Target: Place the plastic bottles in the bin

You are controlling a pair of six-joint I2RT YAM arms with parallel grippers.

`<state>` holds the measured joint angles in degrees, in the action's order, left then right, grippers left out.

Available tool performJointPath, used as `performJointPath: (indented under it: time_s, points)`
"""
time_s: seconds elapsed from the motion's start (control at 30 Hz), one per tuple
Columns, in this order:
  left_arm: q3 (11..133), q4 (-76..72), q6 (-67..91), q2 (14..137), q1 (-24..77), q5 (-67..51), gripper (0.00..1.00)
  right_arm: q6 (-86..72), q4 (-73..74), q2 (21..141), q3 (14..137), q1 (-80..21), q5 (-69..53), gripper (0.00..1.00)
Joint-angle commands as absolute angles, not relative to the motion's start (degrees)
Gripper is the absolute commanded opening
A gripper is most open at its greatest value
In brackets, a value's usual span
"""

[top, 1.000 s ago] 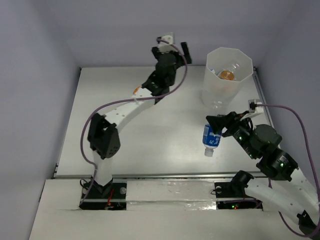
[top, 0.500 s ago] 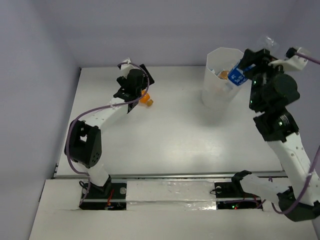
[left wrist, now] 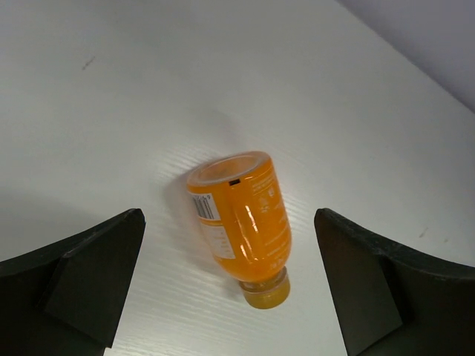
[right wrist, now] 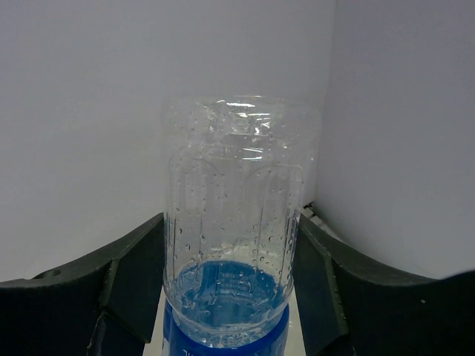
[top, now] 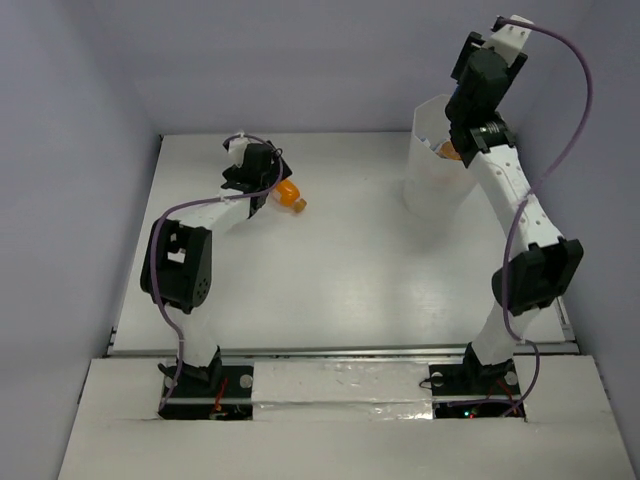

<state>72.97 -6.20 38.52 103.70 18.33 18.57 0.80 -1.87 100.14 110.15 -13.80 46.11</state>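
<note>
Between spread left jaws — orange bottle (left wrist: 243, 222), untouched

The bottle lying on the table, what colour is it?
Orange, with a white printed label. The left wrist view shows the bottle best.
</note>
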Motion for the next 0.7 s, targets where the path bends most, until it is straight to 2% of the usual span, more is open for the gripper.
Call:
performJointPath:
  time_s: [0.0,0.13,0.37,0.4,0.43,0.53,0.67]
  points:
    - [73.74,-6.15,38.23,105.81,18.63,17.58,0.99,4.48,-5.98,102.55,115.40,-13.36,47.46,0.53]
    - [73.04,-7.38,38.32,107.40,18.63,17.75,0.99,3.52,-6.51,103.88,112.95,-13.36,46.67,0.56]
    - [75.67,-7.12,37.79,110.91,18.11,17.31,0.99,-7.11,-6.06,100.20,100.30,-13.36,41.40,0.61]
    - [75.93,-7.12,37.62,111.70,18.11,17.31,0.99,-7.55,-6.15,99.06,98.02,-13.36,40.87,0.64]
    - [76.11,-7.38,37.62,111.88,18.11,17.40,0.99,-8.17,-5.20,98.62,97.39,-13.36,40.87,0.74]
    - [77.33,-7.74,37.53,113.72,18.11,16.70,0.99,-10.01,-4.13,96.25,94.59,-13.36,38.51,0.93]
    - [78.66,-7.82,37.62,115.31,18.11,16.35,0.98,-10.63,-3.61,92.03,92.64,-13.36,37.09,0.98]
